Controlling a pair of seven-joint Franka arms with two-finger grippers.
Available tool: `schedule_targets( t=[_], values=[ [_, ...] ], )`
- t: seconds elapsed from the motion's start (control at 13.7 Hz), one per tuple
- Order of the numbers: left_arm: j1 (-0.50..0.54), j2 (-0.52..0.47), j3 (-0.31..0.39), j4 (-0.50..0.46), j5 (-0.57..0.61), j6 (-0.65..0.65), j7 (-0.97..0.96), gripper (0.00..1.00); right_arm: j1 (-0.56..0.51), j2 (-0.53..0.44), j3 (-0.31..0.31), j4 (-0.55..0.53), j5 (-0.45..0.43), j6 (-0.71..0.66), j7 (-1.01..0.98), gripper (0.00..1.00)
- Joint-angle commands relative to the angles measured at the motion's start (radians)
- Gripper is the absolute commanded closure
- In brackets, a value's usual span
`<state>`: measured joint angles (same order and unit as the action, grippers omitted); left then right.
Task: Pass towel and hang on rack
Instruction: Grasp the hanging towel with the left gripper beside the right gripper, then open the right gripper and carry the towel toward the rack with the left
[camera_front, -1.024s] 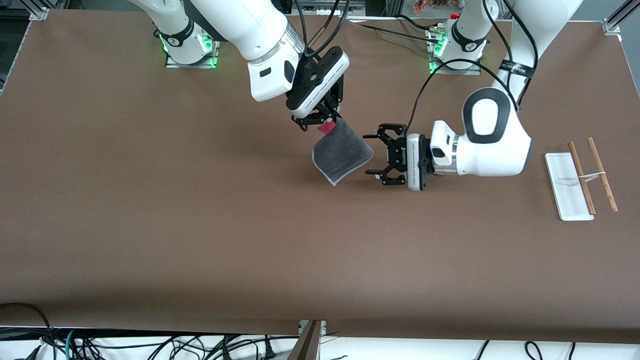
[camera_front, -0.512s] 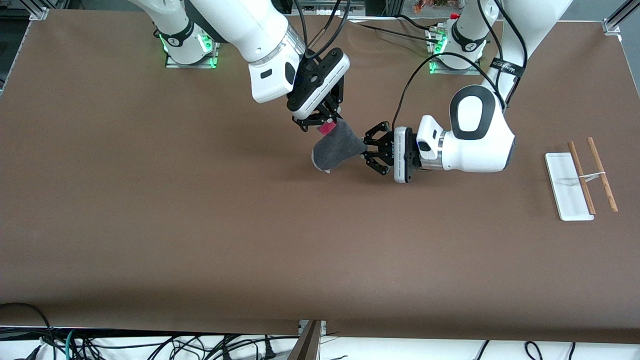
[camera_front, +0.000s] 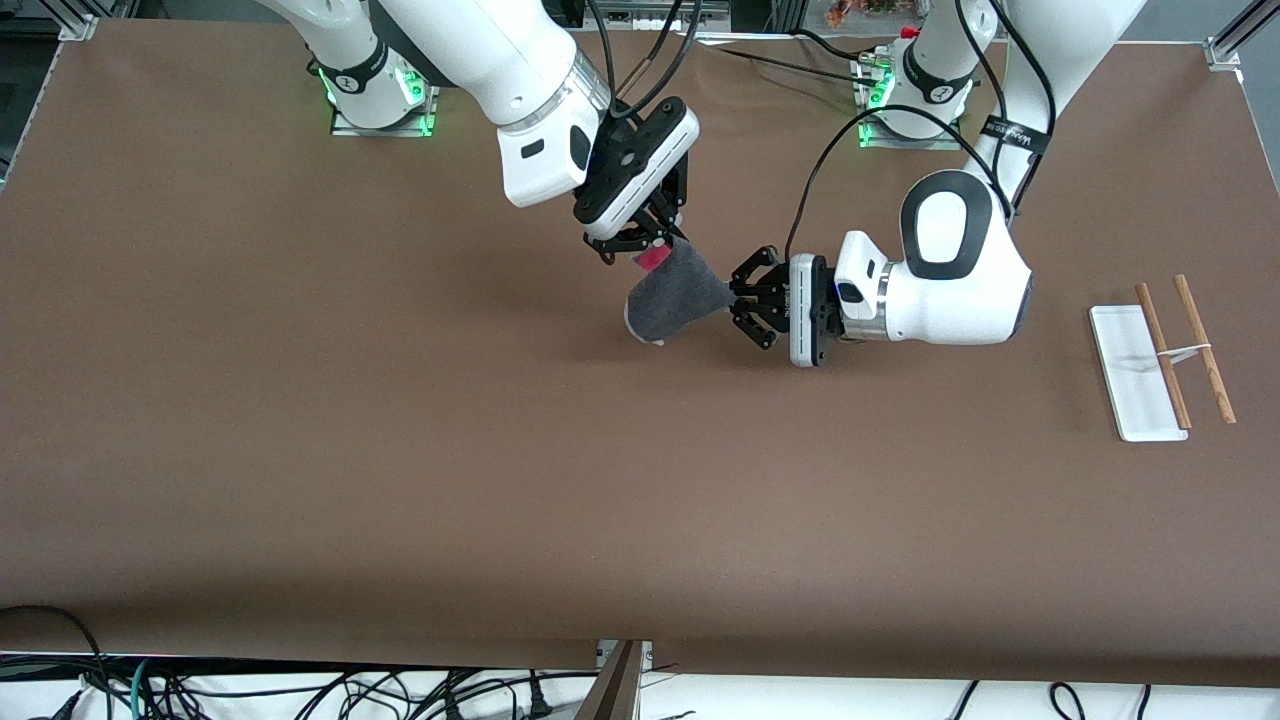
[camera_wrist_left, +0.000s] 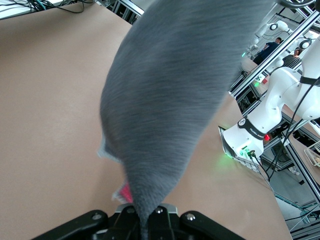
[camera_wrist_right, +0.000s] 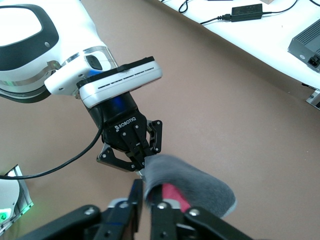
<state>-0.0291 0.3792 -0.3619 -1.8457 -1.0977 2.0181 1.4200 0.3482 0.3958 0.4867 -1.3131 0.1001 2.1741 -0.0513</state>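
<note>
Since a second ago, the left gripper (camera_front: 738, 308) has slid in from beside the towel (camera_front: 672, 297) and clamped on its side corner, drawing the hanging cloth into a bunched cone over the table's middle. Above it, the right gripper (camera_front: 640, 240) is starting to let go of the corner with the red tag (camera_front: 653, 257), so the left is taking the cloth alone. To hand over cleanly, the right fingers are opening only now that the left pinch looks deep enough; the left wrist view shows cloth running right between its fingers. Afterwards a level carry toward the rack (camera_front: 1160, 366), at the left arm's end of the table, should avoid dragging.
</note>
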Motion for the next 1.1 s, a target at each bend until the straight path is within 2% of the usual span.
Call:
schedule_targets(
  t=[0.0,0.22,0.44,0.59,0.88,1.02],
  values=[
    [0.005,-0.025,0.001,-0.006,-0.022,0.007,0.025,1.0,-0.003,0.012,0.004,0.029,0.023,-0.013,0.004,0.0],
    [0.012,-0.048,0.011,0.008,-0.01,-0.002,0.016,1.0,-0.005,0.011,0.003,0.029,0.049,-0.013,0.005,0.0],
    [0.099,-0.051,0.009,0.017,0.091,-0.016,0.016,1.0,-0.005,0.009,-0.007,0.025,0.032,-0.017,0.011,0.0],
    [0.136,-0.048,0.014,0.072,0.241,-0.07,0.014,1.0,-0.02,0.011,-0.028,0.011,0.03,-0.039,0.01,0.0],
    [0.231,-0.02,0.03,0.201,0.552,-0.225,-0.004,1.0,-0.055,0.012,-0.095,0.011,0.029,-0.193,-0.004,0.0],
    [0.288,0.003,0.038,0.265,0.684,-0.324,-0.004,1.0,-0.064,0.012,-0.137,0.009,-0.005,-0.259,-0.002,0.0]
  ],
)
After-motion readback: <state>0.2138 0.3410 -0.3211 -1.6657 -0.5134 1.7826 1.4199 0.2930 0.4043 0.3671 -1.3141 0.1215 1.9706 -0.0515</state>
